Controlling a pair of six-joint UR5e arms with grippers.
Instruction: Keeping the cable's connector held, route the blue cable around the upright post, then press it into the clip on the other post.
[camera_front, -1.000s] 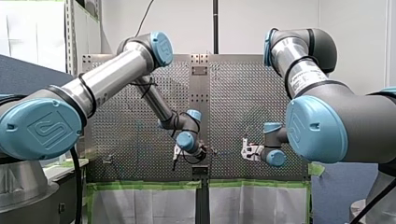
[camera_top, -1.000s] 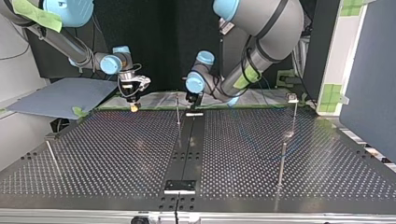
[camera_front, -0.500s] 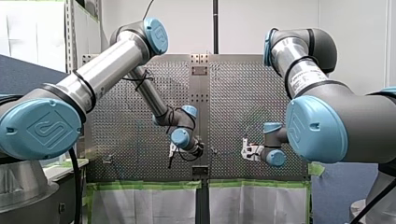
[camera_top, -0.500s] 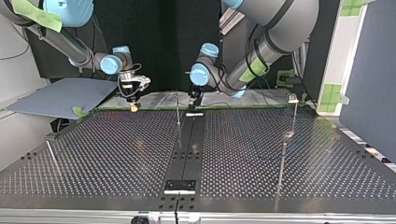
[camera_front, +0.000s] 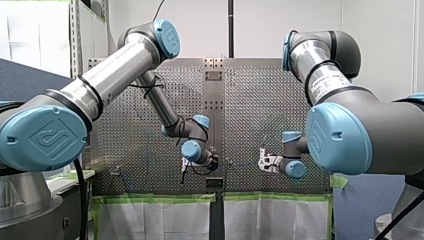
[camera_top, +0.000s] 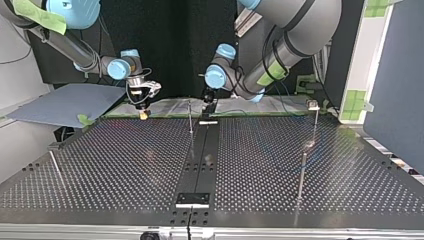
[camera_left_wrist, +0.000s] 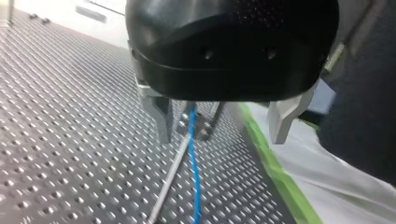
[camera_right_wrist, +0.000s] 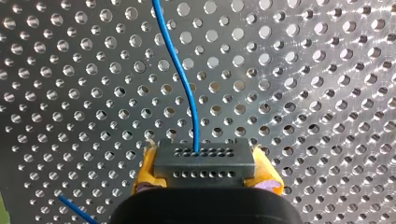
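Observation:
In the right wrist view my right gripper (camera_right_wrist: 205, 173) is shut on the dark grey connector (camera_right_wrist: 204, 158), squeezed between yellow pads (camera_right_wrist: 145, 169). The blue cable (camera_right_wrist: 182, 79) runs ahead from it over the perforated plate. In the left wrist view my left gripper (camera_left_wrist: 219, 138) is open, with its metal fingers (camera_left_wrist: 158, 116) wide apart. The blue cable (camera_left_wrist: 193, 163) passes between them beside a thin upright post (camera_left_wrist: 169, 182) and meets a small clip (camera_left_wrist: 201, 125) at the post's top. In the top view my left gripper (camera_top: 207, 101) hangs just behind the middle post (camera_top: 190, 119), and my right gripper (camera_top: 144, 113) is at the left.
The perforated table (camera_top: 125, 165) carries more thin posts: one with a clip head (camera_top: 313, 105) at the top view's right, one nearer the front (camera_top: 301, 175), and one leaning at the left (camera_top: 56, 169). A dark centre rail (camera_top: 200, 160) runs front to back. Green tape (camera_left_wrist: 275, 172) edges the table.
My left arm has raised its elbow and drawn its gripper a little toward the front view's left, its fingers still apart. My right arm and the connector have stayed put.

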